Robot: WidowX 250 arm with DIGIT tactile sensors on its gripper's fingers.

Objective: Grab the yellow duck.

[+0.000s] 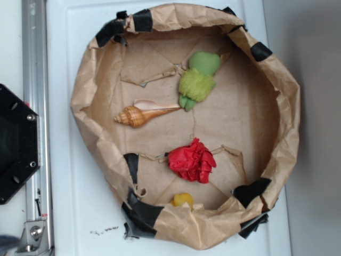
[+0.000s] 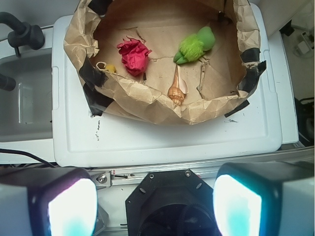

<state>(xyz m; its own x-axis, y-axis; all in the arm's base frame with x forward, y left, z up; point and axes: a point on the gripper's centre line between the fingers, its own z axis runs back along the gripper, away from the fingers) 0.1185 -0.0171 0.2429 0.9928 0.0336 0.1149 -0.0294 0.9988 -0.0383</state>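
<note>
Exterior view is showing a round crumpled brown paper basin [image 1: 85,101], patched with black tape, sitting on a white plastic lid [image 1: 69,213]. Inside it, the small glossy yellow duck [image 1: 183,200] is lying at the basin's bottom edge, tucked against the paper wall and half hidden by it, so its heading and long axis cannot be told. Just above it, near but apart, the crumpled red item [image 1: 192,160] is resting on the basin floor. The tan spiral seashell [image 1: 144,114] is lying with its long axis level across the picture, its pointed spire facing left. The fuzzy lime-green plush toy [image 1: 198,80] is sitting beside the shell's right end.

In the wrist view the duck [image 2: 111,68] is peeking out at the left wall, just beside the red item [image 2: 133,55]. The gripper [image 2: 155,209] is hanging well apart from the basin [image 2: 147,101], its two pale fingers [image 2: 71,209] spread wide with nothing between them
</note>
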